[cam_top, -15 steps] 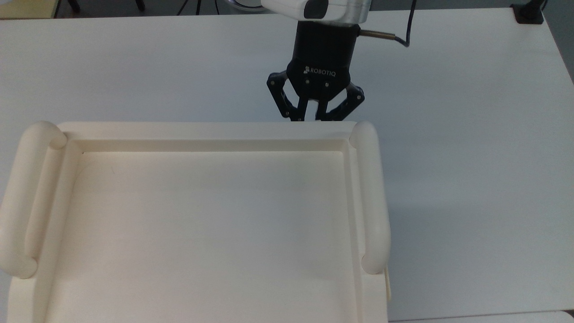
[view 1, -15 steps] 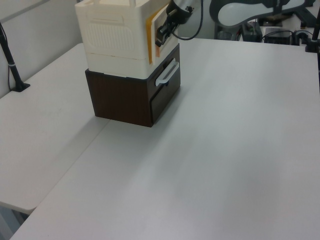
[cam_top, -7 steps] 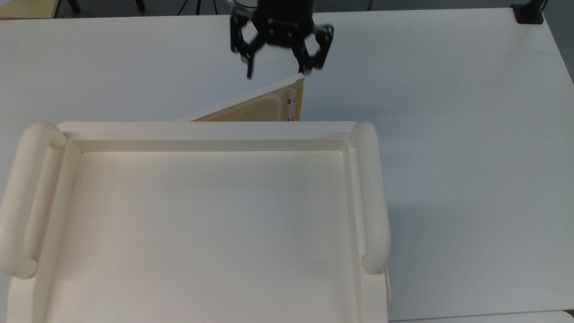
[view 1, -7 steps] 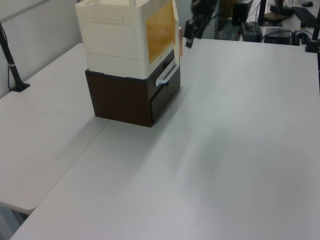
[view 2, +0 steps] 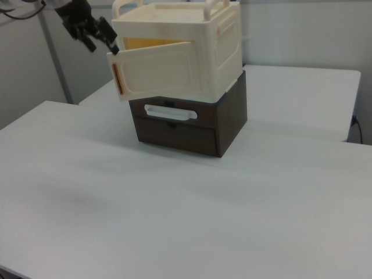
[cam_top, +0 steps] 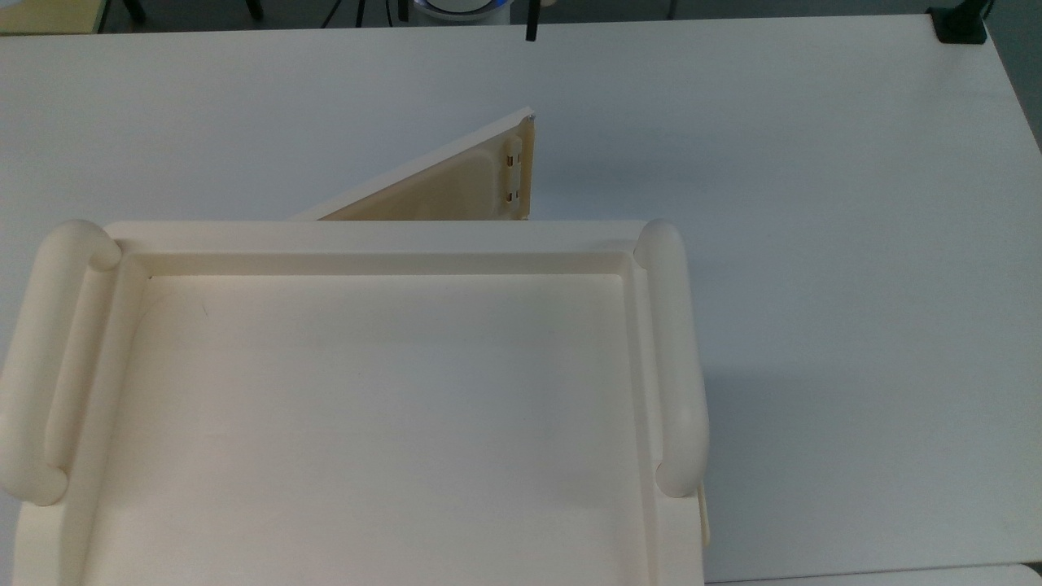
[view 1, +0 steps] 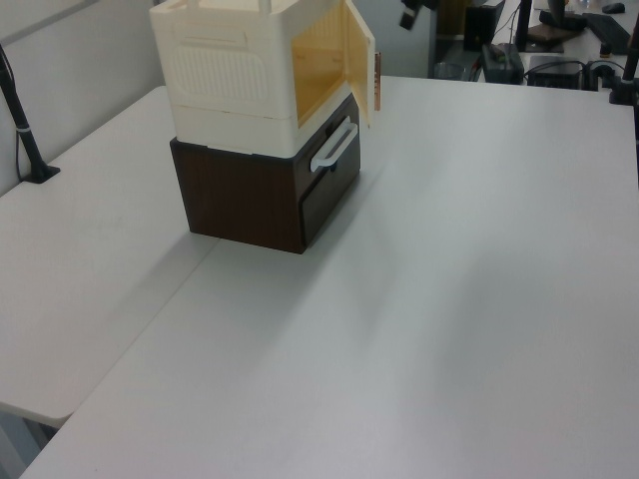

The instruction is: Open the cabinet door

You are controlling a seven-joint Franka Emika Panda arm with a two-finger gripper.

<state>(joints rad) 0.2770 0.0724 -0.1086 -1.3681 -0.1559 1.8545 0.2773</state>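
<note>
Cabinet door (view 2: 160,70) ajar, swung partway off cabinet (view 2: 192,43), so task looks mostly done; gripper (view 2: 88,27) clear of door edge, jaws seemingly spread, holding nothing.

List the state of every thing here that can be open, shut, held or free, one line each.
cabinet door: swung partly open, not held
cabinet: front uncovered, stacked on the dark drawer unit
drawer: shut, white handle untouched
gripper: open, clear of the door, holding nothing
table: carries the stacked units
</note>
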